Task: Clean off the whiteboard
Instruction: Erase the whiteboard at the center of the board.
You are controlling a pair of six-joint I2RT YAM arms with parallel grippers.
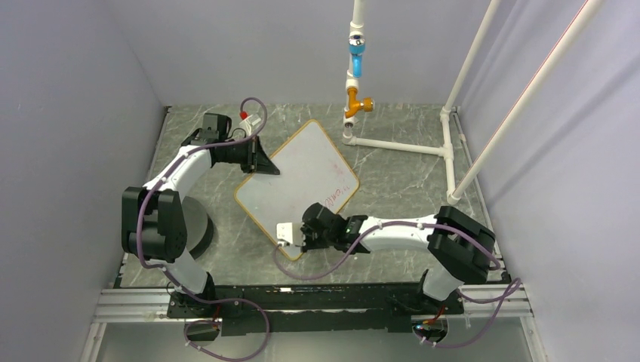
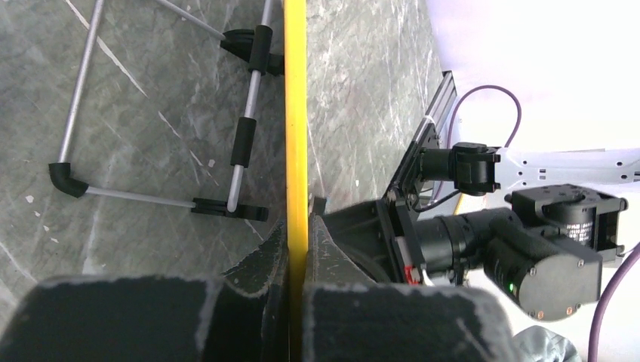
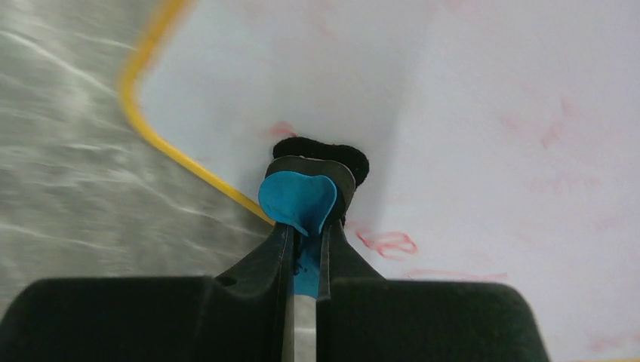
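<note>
From above: the whiteboard sits about mid-table, turned diamond-wise, with faint red writing toward its right corner. The left gripper is at the board's far-left edge. The right gripper is over the near corner with a small eraser at its tip. A white pipe frame stands on the far right of the board, well apart from it.

Left wrist cam: you see the whiteboard edge-on, just its yellow frame running straight up the picture. The left gripper has its jaws pinched tight on that frame. On one side of the frame there's a wire stand with black clip feet. The board is tipped up, not lying flat.

Right wrist cam: the right gripper has narrow jaws clamped on the blue-backed eraser, whose black pad is pressed against the whiteboard just inside the yellow corner. Red scribbles are right beside the eraser, with fainter pink smudges further across the board.
</note>
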